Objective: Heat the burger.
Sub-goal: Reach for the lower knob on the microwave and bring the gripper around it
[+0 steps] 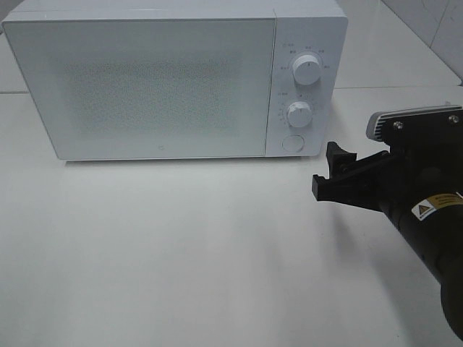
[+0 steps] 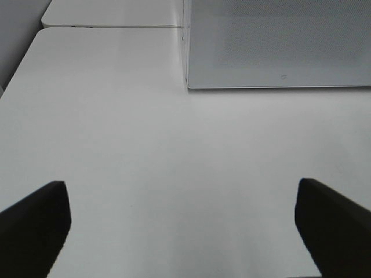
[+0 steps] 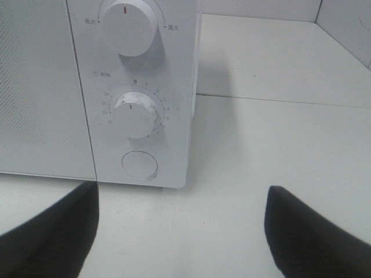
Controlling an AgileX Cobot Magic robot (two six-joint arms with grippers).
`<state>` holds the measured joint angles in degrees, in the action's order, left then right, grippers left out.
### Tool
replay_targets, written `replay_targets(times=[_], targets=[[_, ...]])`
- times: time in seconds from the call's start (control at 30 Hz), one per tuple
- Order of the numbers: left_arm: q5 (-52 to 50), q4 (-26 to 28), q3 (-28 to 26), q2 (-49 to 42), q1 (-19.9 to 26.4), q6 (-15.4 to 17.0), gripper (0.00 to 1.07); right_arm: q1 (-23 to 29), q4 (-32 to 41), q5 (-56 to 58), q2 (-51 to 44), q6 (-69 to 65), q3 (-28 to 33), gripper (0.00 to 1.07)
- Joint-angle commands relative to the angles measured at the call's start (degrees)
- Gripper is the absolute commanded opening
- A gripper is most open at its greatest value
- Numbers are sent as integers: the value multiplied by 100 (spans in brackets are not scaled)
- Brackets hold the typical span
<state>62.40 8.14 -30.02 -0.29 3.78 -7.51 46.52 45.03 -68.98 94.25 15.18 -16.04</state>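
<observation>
The burger is not in view in any frame. A white microwave (image 1: 145, 79) stands at the back of the table with its frosted door shut; I cannot see inside. My right gripper (image 1: 325, 173) is open and empty, a little in front of and to the right of the microwave's control panel. The right wrist view shows its fingers (image 3: 52, 231) spread wide, facing the lower knob (image 3: 136, 113) and the round button (image 3: 139, 165). My left gripper (image 2: 182, 226) is open and empty above bare table, facing the door's lower left corner (image 2: 191, 84); it is out of the exterior high view.
The control panel carries an upper knob (image 1: 307, 71), a lower knob (image 1: 299, 114) and a round button (image 1: 292, 142). The white table (image 1: 181, 253) runs in front of the microwave. A tiled wall (image 1: 434, 22) rises at the back right.
</observation>
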Motion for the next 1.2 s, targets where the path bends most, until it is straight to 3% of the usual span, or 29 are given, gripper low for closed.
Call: replay_targets(times=[0.03, 0.37, 0.93, 1.2], targets=[[-74, 17, 0, -109, 11, 11, 98, 46, 17, -602, 6, 34, -52, 75], [-74, 17, 0, -109, 11, 11, 98, 29, 34, -567, 6, 29, -298, 75], [-74, 17, 0, -109, 11, 11, 98, 11, 11, -957, 1146, -126, -1112, 75], [-74, 17, 0, -109, 11, 11, 98, -258, -155, -716, 1473, -149, -1553, 75]])
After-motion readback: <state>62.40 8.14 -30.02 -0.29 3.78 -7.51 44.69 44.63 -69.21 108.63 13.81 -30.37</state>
